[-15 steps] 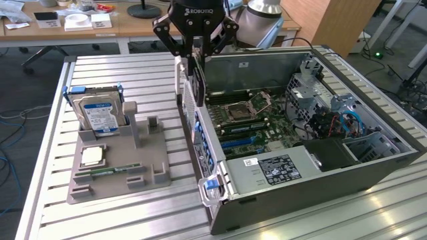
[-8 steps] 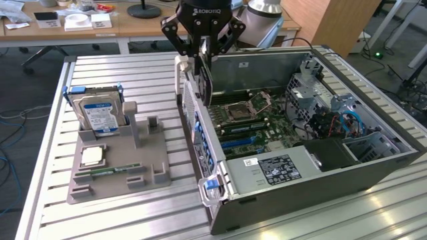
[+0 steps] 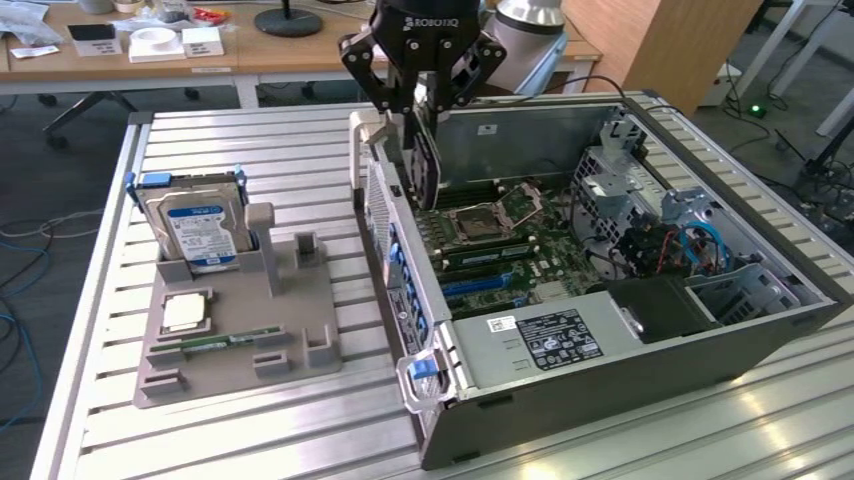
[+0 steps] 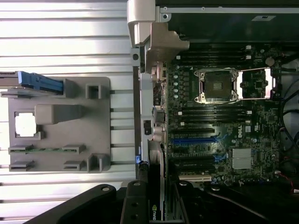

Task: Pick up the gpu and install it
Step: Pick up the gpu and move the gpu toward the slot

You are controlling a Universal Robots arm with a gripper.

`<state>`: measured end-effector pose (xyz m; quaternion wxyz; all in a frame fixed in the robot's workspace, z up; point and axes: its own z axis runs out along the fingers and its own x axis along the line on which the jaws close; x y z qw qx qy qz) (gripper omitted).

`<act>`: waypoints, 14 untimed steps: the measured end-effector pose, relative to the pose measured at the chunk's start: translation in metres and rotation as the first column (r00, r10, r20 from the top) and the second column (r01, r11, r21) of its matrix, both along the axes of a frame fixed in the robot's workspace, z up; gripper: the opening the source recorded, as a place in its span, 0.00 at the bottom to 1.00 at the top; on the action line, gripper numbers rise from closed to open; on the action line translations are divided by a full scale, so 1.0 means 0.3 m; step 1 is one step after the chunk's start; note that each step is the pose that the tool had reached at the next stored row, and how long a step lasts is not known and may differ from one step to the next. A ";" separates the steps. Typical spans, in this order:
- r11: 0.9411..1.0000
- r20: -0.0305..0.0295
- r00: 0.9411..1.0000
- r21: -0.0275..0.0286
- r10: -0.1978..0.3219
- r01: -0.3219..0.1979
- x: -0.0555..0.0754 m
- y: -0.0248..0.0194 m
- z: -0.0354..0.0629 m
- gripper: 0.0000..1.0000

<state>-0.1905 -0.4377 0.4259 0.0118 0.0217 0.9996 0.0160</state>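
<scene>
I count one tool [image 3: 422, 112], one gpu [image 3: 427, 170], one open grey metal computer case [image 3: 601, 410], and one grey plastic holder tray [image 3: 300, 330] beside it on the ribbed aluminium bench [image 3: 267, 140]. The tray carries three parts. One is a boxy hard drive with a blue-white label [image 3: 198, 230], standing upright in its slot. One is a square silvery processor chip [image 3: 183, 312], and one is a slim green memory stick [image 3: 214, 343]. Inside the case lies one green motherboard [image 3: 534, 260] with one open metal processor socket [image 3: 481, 222].

My tool is clamped on the gpu, one finger on each flat face of its upper part. The card hangs on edge straight below the tool. It is held above the case, close to the case wall on the exterior view's left. Its lower edge does not touch the board.

The gpu is a thin, flat, dark rectangular circuit card. In the wrist view I see the gpu [image 4: 158, 186] edge-on between the tool's [image 4: 159, 205] black fingers [image 4: 135, 200], as a narrow strip with a small green-and-white logo near them.
</scene>
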 end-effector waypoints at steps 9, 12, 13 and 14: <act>1.000 0.000 1.000 0.000 0.000 0.000 0.052 0.000 0.000 0.26; 1.000 0.000 1.000 0.000 0.000 0.000 0.069 0.001 0.000 0.26; 1.000 0.000 1.000 0.000 0.000 0.000 0.074 0.001 0.000 0.26; 1.000 0.000 1.000 0.000 0.000 0.000 0.080 0.001 0.000 0.26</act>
